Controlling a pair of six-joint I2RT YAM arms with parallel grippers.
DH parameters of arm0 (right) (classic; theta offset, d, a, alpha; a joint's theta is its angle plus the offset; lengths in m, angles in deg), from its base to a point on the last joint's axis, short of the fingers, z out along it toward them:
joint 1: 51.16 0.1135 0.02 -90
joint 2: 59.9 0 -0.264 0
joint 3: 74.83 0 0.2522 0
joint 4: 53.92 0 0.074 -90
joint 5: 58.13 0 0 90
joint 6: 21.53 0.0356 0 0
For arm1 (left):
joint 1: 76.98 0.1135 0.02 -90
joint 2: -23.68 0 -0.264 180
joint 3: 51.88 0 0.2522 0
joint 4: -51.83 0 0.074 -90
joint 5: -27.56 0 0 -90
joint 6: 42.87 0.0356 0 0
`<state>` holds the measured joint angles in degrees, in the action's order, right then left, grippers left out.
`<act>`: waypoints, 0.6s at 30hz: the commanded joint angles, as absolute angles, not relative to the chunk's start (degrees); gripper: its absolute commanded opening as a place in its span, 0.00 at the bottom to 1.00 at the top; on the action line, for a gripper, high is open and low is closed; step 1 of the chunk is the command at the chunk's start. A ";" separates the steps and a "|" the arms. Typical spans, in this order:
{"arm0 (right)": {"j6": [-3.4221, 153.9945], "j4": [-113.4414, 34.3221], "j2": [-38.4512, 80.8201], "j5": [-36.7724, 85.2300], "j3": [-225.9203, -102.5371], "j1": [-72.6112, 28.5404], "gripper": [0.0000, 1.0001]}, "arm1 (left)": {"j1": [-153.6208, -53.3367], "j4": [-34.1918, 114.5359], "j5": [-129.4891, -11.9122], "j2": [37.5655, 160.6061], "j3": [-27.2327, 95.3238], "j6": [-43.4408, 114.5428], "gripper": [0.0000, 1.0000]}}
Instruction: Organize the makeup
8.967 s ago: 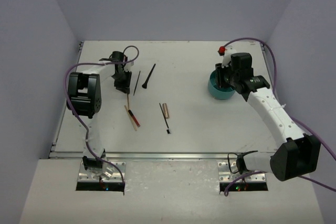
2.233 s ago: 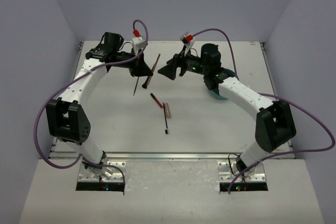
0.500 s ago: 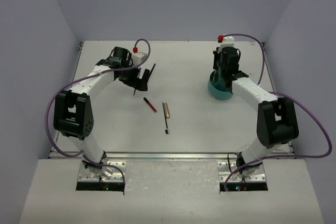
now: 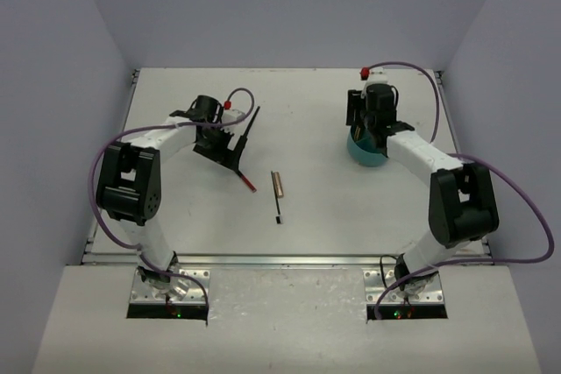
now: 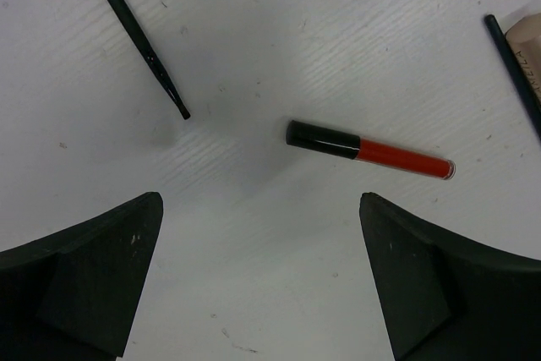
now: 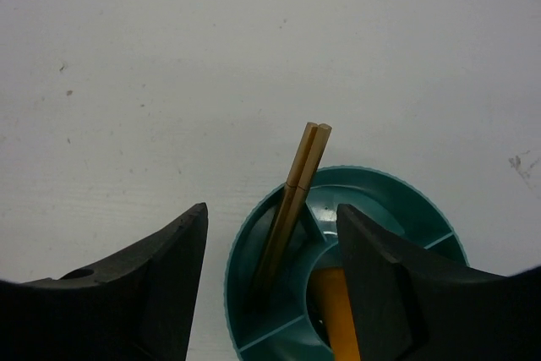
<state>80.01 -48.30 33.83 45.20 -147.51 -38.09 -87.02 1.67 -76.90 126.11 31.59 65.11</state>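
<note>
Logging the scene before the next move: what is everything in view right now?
Table: 1, white, under everything.
Teal container: 1, teal, right side of table.
Wooden sticks: 2, tan, leaning in the container.
Orange wedge: 1, orange, in the container.
Red-black pencil: 1, red with black cap, left of centre.
Beige tube: 1, beige, mid-table.
Thin black brushes: 2, black; one beside the tube, one near the pencil.
Wide-ended brush: 1, black, beyond the pencil.
Left gripper: 1, black, open, over the pencil.
Right gripper: 1, black, open, over the container.
</note>
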 commanded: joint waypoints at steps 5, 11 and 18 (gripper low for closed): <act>70.81 -42.68 24.41 50.07 -150.93 -26.06 0.64 | -86.77 3.50 -78.19 123.51 29.51 72.84 1.00; 81.39 -38.28 25.11 40.45 -147.21 -21.52 0.63 | -87.59 2.83 -89.45 112.83 24.17 111.79 0.99; 83.15 -36.52 26.54 36.70 -147.43 -20.60 0.62 | -90.81 -8.39 -87.91 115.37 23.79 145.46 0.99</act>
<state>80.75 -37.12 26.50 39.08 -147.20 -20.66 -89.06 -1.96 -86.01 113.38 24.23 119.48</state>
